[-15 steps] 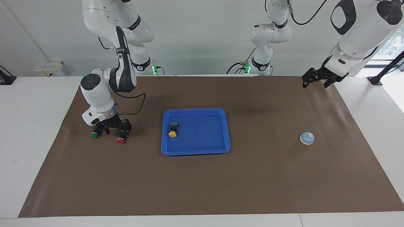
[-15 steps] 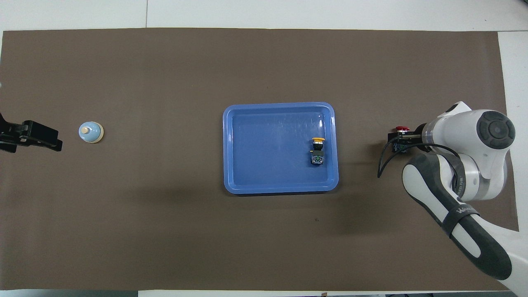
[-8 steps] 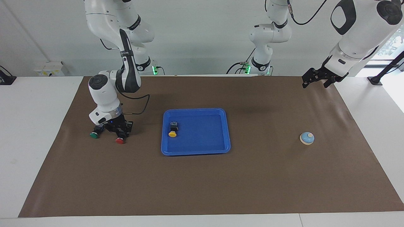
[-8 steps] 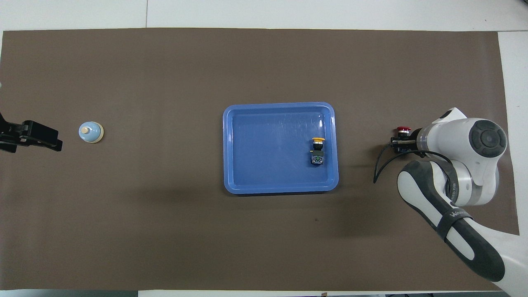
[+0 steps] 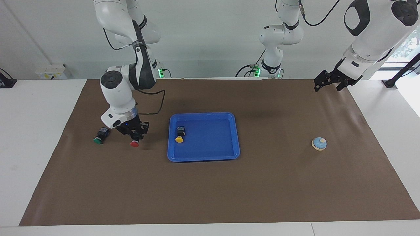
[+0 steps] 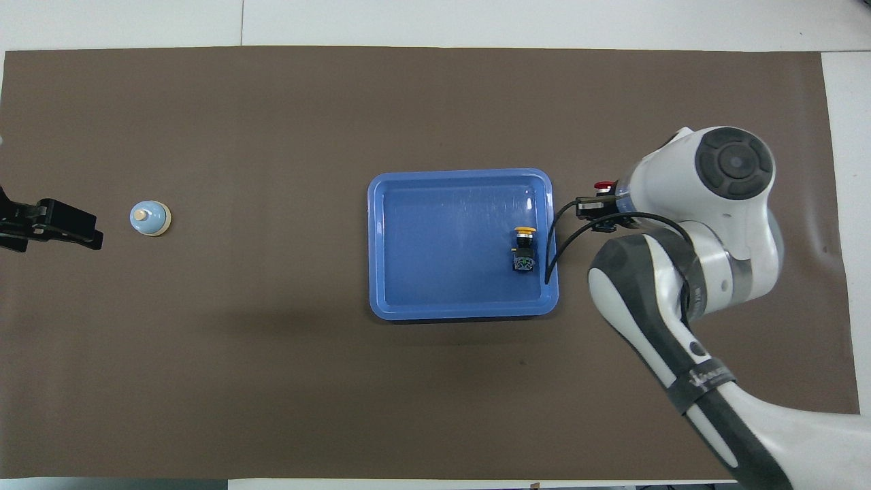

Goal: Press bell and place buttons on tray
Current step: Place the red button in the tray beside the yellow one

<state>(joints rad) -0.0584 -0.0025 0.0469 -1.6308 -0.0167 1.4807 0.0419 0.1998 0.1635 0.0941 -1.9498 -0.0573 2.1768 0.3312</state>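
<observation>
My right gripper (image 5: 133, 135) is shut on the red button (image 5: 134, 143) and holds it a little above the brown mat, between the green button (image 5: 99, 137) and the blue tray (image 5: 203, 159). In the overhead view the right gripper (image 6: 593, 207) and the red button's cap (image 6: 603, 185) show just beside the tray's rim (image 6: 463, 174). The green button lies on the mat toward the right arm's end; the arm hides it in the overhead view. The yellow button (image 5: 179, 134) lies in the tray (image 6: 524, 248). The light-blue bell (image 5: 319, 143) stands toward the left arm's end (image 6: 150, 218). My left gripper (image 5: 329, 82) waits raised over the mat's edge (image 6: 64, 226).
A brown mat (image 5: 210, 190) covers the table; white tabletop shows around it. The right arm's cable (image 6: 554, 245) hangs over the tray's rim in the overhead view.
My right gripper has lifted the red button off the mat and carried it away from the green button toward the tray. The left arm, bell and yellow button have not moved.
</observation>
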